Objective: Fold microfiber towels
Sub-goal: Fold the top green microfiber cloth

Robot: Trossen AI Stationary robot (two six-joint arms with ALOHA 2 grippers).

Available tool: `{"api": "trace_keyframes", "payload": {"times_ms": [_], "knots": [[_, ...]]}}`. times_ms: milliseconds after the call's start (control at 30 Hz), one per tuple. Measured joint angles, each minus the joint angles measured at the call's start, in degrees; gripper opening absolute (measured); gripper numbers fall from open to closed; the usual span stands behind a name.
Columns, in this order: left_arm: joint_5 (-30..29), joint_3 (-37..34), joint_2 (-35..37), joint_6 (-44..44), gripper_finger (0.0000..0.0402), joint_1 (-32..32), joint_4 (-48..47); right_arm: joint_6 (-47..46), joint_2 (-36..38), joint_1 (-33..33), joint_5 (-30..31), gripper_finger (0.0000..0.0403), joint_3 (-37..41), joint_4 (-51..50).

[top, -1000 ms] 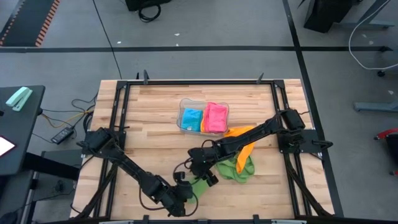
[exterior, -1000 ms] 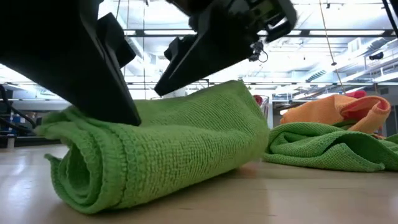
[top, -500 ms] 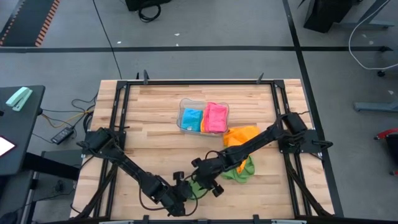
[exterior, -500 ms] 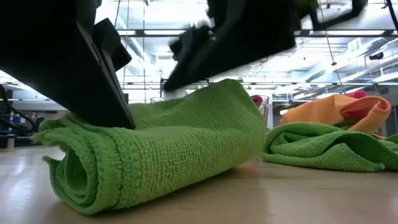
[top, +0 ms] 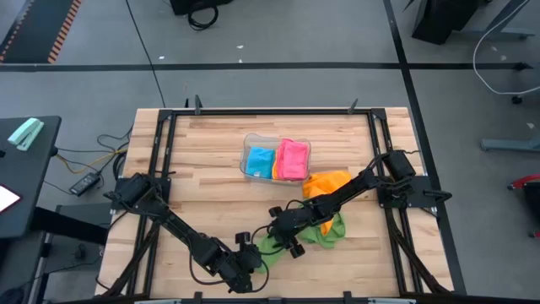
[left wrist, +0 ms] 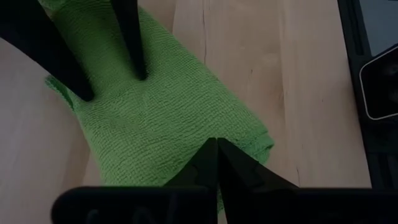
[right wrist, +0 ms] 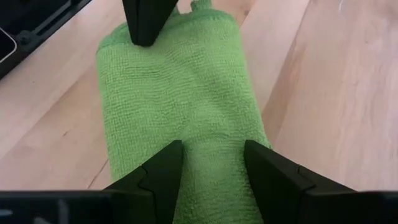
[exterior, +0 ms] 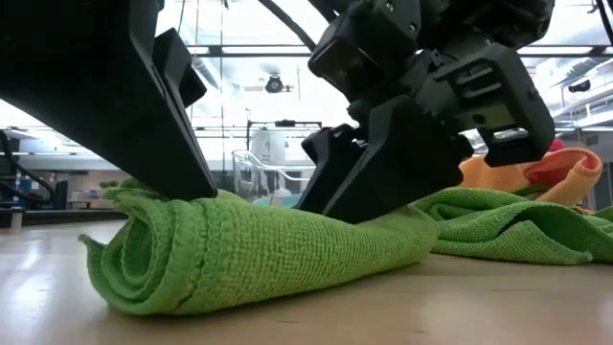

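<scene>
A green microfiber towel, folded into a thick strip, lies on the wooden table near its front edge. My left gripper is shut, its tip down on the strip's near end. My right gripper is open, and both its fingers stand on the strip's far end. A second green towel lies crumpled to the right, with an orange one behind it. Blue and pink towels sit folded in a clear tray. My left gripper presses its shut fingertips down on the top layer of the folded strip, close to its near end. It comes slanting down from the table's near left. The towel lies flat on the table under it. My right gripper sets both tips of its open fingers on top of the strip's far half, a band of cloth showing between them. It comes slanting down from the far right, along the strip. The cloth lies pressed flat on the table.
The clear tray stands at the table's middle back. The crumpled green and orange towels lie just right of the work spot, under my right arm. Bare wood shows on the table's left half and along its front edge.
My right gripper has come down toward the near edge onto the green strip's far end. That end, which stood raised in a hump, is now pressed flat. The near end under my left gripper has stayed put.
</scene>
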State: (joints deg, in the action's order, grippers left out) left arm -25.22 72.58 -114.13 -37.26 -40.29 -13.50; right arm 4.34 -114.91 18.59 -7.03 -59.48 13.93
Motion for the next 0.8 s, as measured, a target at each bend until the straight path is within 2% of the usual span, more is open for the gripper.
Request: {"api": "trace_keyframes", "payload": {"times_ms": [333,567,800], "knots": [[0.05,1.25,0.25,0.32,0.0022,-0.44,1.19,-0.29,0.44,-0.02,-0.40,0.0183,-4.34,-2.70],[0.17,1.22,0.24,-1.11,0.0013,-1.21,0.18,1.25,0.46,1.28,-0.70,0.0183,-11.20,-13.14],[0.12,1.22,0.24,-1.13,0.0015,-1.49,0.42,2.95,0.46,2.58,-0.30,0.0183,-8.76,-10.81]]}}
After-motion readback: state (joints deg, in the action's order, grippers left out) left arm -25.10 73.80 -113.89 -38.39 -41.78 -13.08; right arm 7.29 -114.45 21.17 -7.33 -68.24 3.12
